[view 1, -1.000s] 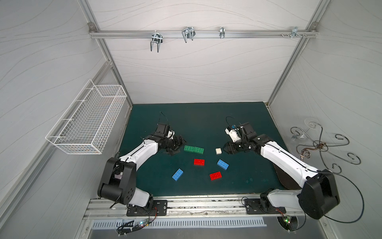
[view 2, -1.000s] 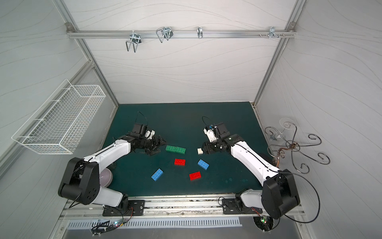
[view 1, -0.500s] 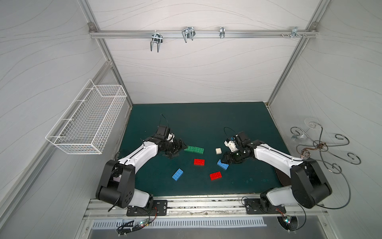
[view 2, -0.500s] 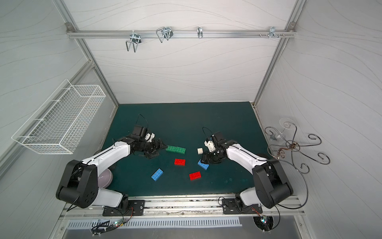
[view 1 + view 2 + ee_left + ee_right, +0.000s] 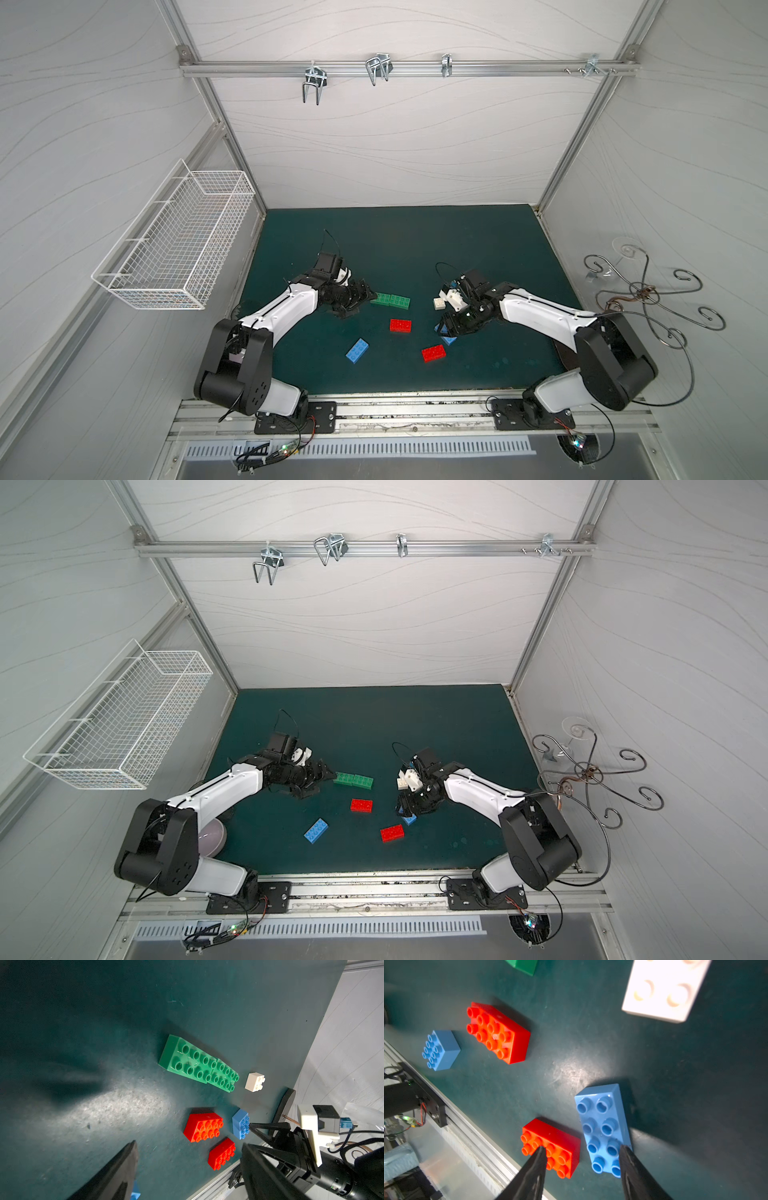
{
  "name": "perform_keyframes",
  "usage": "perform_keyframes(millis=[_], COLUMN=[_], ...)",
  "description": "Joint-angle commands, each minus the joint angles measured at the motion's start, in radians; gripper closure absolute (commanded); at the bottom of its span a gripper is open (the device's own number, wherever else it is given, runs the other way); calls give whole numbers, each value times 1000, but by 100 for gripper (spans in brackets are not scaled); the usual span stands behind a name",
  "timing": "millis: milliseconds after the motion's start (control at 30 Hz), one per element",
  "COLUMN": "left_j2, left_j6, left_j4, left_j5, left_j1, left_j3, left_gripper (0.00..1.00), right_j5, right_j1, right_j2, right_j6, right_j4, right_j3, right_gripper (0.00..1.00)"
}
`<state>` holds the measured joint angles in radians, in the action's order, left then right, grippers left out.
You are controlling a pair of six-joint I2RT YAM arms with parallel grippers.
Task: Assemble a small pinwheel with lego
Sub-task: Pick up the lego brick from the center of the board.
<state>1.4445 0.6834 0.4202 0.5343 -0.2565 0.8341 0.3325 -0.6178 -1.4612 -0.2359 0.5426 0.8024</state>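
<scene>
No pinwheel is in view; the lego lies loose on the green mat (image 5: 415,249). Two green bricks (image 5: 390,300) (image 5: 197,1066) touch end to end. My left gripper (image 5: 365,297) (image 5: 189,1145) stands open just left of them, holding nothing. A white brick (image 5: 438,304) (image 5: 662,991) sits right of the green pair. My right gripper (image 5: 446,328) (image 5: 581,1148) is open, low over a blue brick (image 5: 602,1126), one fingertip at its outer edge, the other over a red brick (image 5: 552,1147) (image 5: 433,353). Another red brick (image 5: 400,325) and a blue brick (image 5: 357,350) lie apart.
A white wire basket (image 5: 174,241) hangs on the left wall. A curled metal hook stand (image 5: 640,291) leans at the right wall. An aluminium rail (image 5: 395,411) runs along the mat's front edge. A pale round object (image 5: 212,837) lies under the left arm.
My right gripper has moved from beside the white brick toward the front and down over the blue brick, its jaws a little narrower. The left gripper crept slightly toward the green bricks.
</scene>
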Motion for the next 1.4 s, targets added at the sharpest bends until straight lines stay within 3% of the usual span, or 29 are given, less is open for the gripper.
perform_keyframes(millis=[0,167,333,667,1033,1367], left_j2=[11,17,14,13,7,9], left_j6=[-18,-24,-19,-19,-16,-10], left_j4=[-2,7,7,5,0,-6], left_j5=[-3,-7,-7,-8,-12,-12], left_j1=[0,0,0,0,0,2], left_j3=[29,35,34,31,23,24], left_gripper=[17,17,17,17,17,17], right_j5=[-117,-309,-271,-307,-338,-376], right_j1=[-26,-83,-112,-146,-184,-188], right_j2=[-23,-82,-121,-140,-188,-198], right_j6=[19,47,71,78,80,90], right_j4=[50,126,125,134,143,170], right_j3=[26,139,166,151,176,187], right_gripper=[42,44,48,44,52,67])
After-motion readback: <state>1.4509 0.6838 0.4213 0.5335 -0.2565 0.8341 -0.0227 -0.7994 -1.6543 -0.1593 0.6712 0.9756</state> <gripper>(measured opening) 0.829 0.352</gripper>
